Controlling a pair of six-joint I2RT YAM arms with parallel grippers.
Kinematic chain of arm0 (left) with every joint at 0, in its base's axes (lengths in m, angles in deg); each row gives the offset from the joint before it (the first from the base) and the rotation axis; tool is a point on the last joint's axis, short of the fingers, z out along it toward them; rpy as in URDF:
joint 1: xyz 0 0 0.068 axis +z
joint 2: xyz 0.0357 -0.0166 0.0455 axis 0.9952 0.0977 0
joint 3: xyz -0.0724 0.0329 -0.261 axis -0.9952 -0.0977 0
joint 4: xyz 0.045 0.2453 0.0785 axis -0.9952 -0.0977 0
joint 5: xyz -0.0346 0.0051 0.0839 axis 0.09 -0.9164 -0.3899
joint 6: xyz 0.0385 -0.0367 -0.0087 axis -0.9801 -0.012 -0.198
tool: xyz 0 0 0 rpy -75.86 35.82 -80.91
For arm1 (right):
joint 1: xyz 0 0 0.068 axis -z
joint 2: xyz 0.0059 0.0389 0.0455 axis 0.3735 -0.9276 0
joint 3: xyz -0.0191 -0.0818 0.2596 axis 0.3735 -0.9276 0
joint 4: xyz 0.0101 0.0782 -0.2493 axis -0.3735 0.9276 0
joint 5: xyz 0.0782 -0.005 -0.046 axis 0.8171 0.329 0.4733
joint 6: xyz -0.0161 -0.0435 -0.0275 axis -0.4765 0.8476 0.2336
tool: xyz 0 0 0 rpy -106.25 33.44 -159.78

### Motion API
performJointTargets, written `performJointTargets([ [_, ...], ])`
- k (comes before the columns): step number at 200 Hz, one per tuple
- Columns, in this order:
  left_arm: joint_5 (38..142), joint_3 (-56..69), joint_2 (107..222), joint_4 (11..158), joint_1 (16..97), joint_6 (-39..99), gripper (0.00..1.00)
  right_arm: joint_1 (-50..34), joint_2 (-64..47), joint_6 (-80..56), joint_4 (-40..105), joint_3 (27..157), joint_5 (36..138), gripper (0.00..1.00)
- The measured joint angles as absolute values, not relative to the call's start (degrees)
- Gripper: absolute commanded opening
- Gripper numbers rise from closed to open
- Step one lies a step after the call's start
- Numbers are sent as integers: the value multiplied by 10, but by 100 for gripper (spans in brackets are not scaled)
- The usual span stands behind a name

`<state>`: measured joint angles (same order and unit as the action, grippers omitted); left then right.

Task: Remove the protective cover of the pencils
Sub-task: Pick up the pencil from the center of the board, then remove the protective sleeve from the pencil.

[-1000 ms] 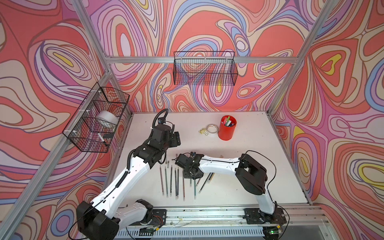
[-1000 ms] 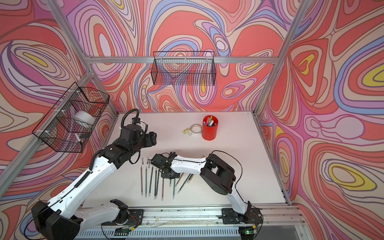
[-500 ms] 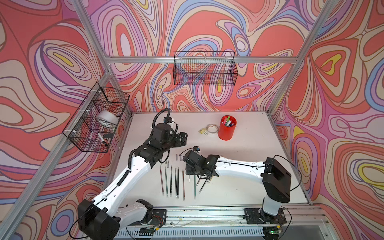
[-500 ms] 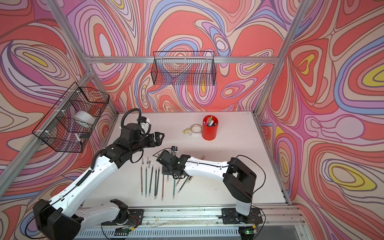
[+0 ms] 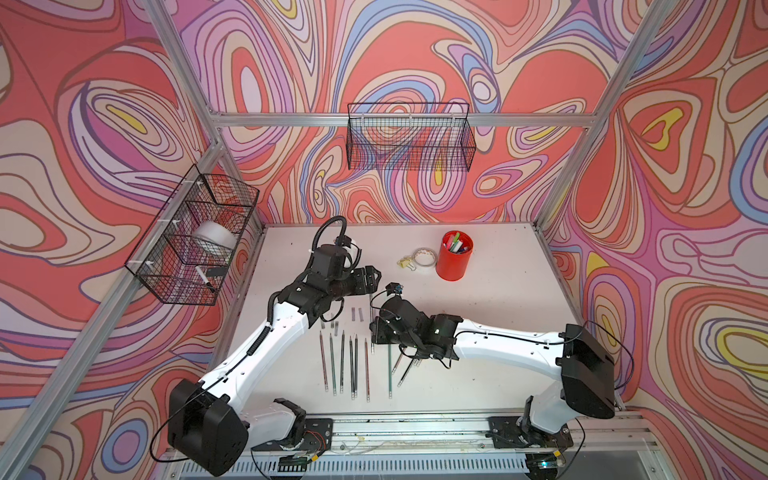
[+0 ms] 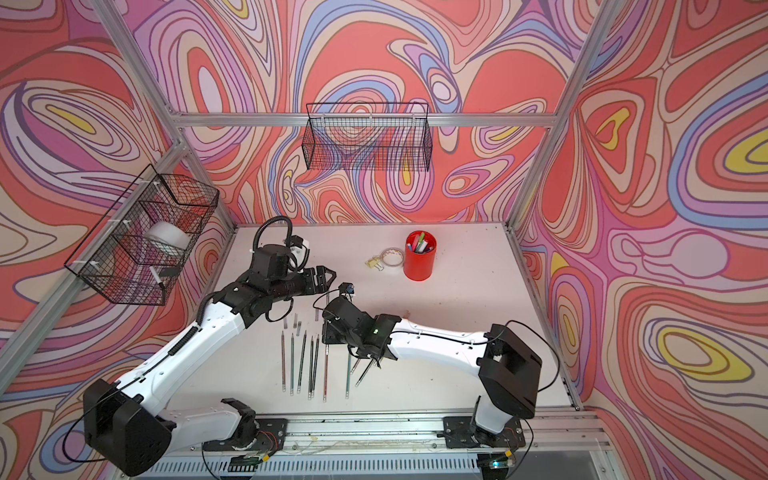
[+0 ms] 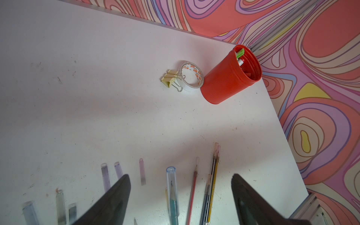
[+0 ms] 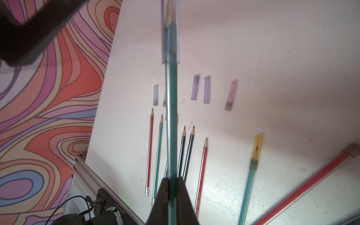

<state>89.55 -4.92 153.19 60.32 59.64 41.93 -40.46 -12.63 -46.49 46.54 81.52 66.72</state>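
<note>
Six bare pencils (image 5: pixel 341 365) lie side by side on the counter (image 5: pixel 498 299) nearest the robot's base, tips pointing away. Their pulled-off covers (image 8: pixel 196 87) are dropped just beyond the tips, so that share of the job looks done. Just beside the row, a few capped pencils (image 8: pixel 251 175) wait in a looser fan under the right arm. Above the row, the right claw (image 8: pixel 171 181) is clenched on the shaft of a green pencil (image 8: pixel 173 97). It holds the pencil off the counter with its clear cover (image 7: pixel 171 175) aimed at the left claw (image 7: pixel 180 176), apparently to offer that end for pulling. The left claw hangs released, jaws spread wide, lined up with the cover but not touching it. Farther back, well apart, stand a red cup (image 5: pixel 454 259) of markers, a tape roll (image 5: pixel 424 257) and a binder clip (image 5: pixel 405 262), none needed here.
</note>
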Motion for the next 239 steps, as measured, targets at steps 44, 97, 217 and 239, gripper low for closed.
performJointTargets([
  [44, 922, -47, 1538, 603, 597, 424, 80, -405, -101, -454, 441, 801, 662, 0],
  [97, 955, -41, 1558, 604, 601, 425, 73, -405, -99, -443, 430, 801, 660, 1],
  [217, 1003, -21, 1592, 612, 611, 434, 44, -405, -99, -436, 412, 803, 687, 1],
  [239, 1007, -21, 1592, 612, 614, 435, 38, -405, -102, -437, 405, 803, 690, 1],
])
